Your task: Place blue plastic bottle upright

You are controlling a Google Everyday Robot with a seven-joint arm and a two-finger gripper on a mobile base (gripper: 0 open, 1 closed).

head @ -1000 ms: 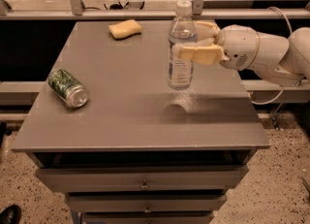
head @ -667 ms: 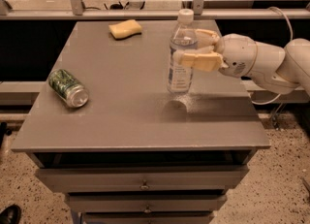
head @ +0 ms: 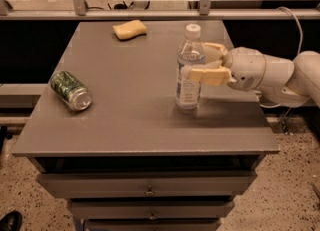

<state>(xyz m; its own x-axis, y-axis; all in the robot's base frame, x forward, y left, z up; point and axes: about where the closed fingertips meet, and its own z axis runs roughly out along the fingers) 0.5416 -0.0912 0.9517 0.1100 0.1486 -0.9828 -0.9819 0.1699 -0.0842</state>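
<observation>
Blue plastic bottle stands upright, cap on top, near the right edge of the counter, and its base appears to rest on the surface. The gripper reaches in from the right and is opening around the bottle's middle. Uprighting looks done; what remains is to finish letting go and draw back without tipping it.

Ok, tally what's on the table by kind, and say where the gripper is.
Bottles: 1, the blue plastic bottle, upright, with the gripper opening around its middle.
Cans: 1, a green can on its side.
Sponges: 1, a yellow sponge near the far edge.
Total: 3 on the table.
</observation>
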